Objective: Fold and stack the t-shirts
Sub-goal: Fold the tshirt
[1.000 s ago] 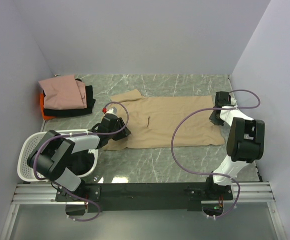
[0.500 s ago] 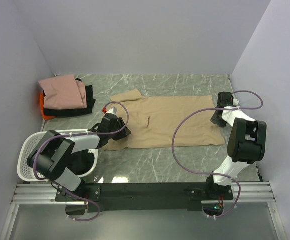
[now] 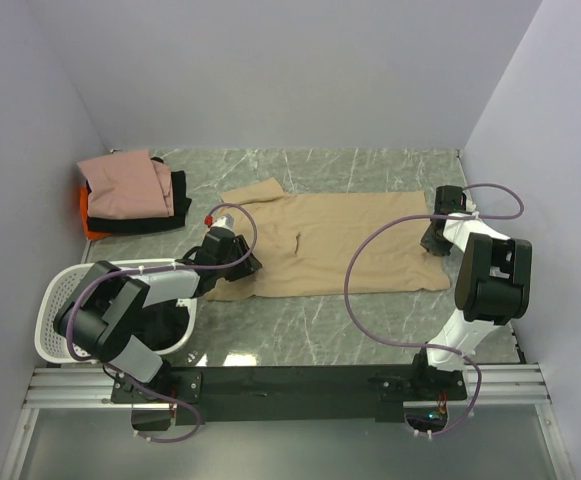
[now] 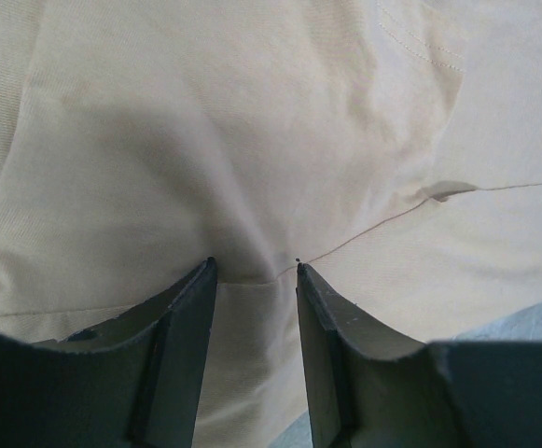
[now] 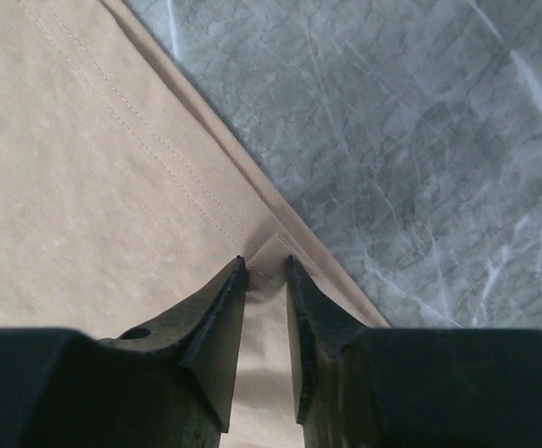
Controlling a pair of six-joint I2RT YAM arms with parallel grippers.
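Top external view lets us see the tan t-shirt (image 3: 320,245) lying spread out flat in the middle of the grey table (image 3: 370,172). Our left gripper (image 3: 242,262) sits low on the shirt's near left part. From the left wrist view, its two fingers (image 4: 182,327) are part open over a little fold of the tan cloth, not squeezing it, and the cloth puckers around them. Our right gripper (image 3: 433,240) is down at the shirt's right edge. Its fingers (image 5: 216,317) stand only a little apart, with a bit of the hem between the tips. We cannot tell if they are squeezing it. At the far left is a pile: a pink shirt (image 3: 120,185) on top, a black shirt (image 3: 178,200) under it, and an orange shirt (image 3: 92,225) peeking out at the bottom. A white basket (image 3: 55,300) stands at the near left.
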